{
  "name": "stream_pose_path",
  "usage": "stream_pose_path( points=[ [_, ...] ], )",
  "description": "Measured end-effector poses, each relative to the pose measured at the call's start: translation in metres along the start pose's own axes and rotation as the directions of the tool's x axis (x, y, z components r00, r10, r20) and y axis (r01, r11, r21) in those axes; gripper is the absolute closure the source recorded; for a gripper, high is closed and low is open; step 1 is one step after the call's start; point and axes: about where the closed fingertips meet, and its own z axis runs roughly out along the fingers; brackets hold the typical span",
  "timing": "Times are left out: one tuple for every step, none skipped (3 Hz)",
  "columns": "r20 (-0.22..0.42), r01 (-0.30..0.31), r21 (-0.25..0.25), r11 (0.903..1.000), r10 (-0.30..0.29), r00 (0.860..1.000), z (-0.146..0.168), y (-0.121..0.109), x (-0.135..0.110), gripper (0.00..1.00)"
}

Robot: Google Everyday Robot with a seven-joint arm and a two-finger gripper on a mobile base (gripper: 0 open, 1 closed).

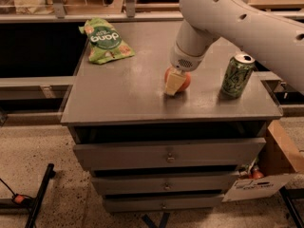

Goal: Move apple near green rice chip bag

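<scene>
The biggest hazard is the white arm (228, 18) itself. It reaches in from 1 o'clock over the cabinet, and the green can (237, 76) stands upright near the apple at its 3 o'clock. A wide swing of the forearm on the way across could tip the can.

Next is the bag. The green rice chip bag (105, 42) lies flat well apart from the apple, at about 10 o'clock from it, close to the far left corner of the top. It is light and crinkled, so a low approach could push it toward that edge.

The smallest concern is the apple (184, 81). It sits near the middle of the top with the gripper (174, 82) down at it, its pale tip covering the near-left side of the fruit. Whether the jaws have closed on the fruit cannot be told. If the hold is shallow, the round apple could slip out and roll, likely toward the front edge at 6 o'clock.

The surface is a smooth grey cabinet top (123, 94) with no lip, over three drawers (166, 153). A speckled floor (38, 146) lies below. A cardboard box (285, 158) stands at 4 o'clock, and a black stand leg (40, 198) at 8 o'clock.
</scene>
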Motion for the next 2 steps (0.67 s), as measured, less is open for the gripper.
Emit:
stream_pose_path(
  points=[
    [0.000, 0.001, -0.004, 1.0000, -0.001, 1.000, 0.0016, 0.0010, -0.0004, 0.88],
    [-0.001, 0.002, -0.006, 1.0000, -0.002, 1.000, 0.0028, 0.0016, -0.0006, 1.00]
  ],
)
